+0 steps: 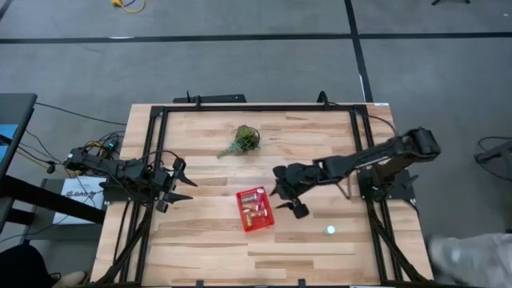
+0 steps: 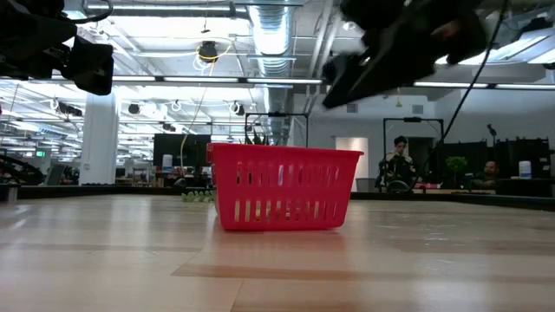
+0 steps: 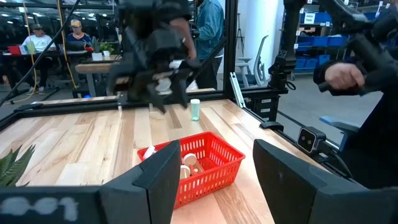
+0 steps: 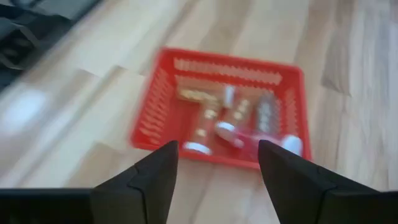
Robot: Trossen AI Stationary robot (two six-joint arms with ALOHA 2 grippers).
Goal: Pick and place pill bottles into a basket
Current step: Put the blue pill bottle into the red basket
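Most of the job looks done from here. On the counter (image 1: 200,248) the red basket (image 1: 254,209) sits about middle, a bit toward the near edge, and it already has several pill bottles (image 4: 225,129) lying in it, white caps and amber bodies jumbled together. I can't count them exactly.

What's left: one bottle (image 1: 330,230) stands by itself on the counter, right of the basket and well apart from it. That's the only stray I can spot, so I'd guess one more trip finishes it.

The right hand (image 1: 289,194) hangs just right of the basket, fingers spread, nothing in them. The left hand (image 1: 177,185) waits at the left edge, also parted and empty.

Other stuff: a green sprig (image 1: 242,141) lies on the far side, well clear of everything. Nothing sits between the right hand and the lone bottle. People show in the room beyond, off the counter.
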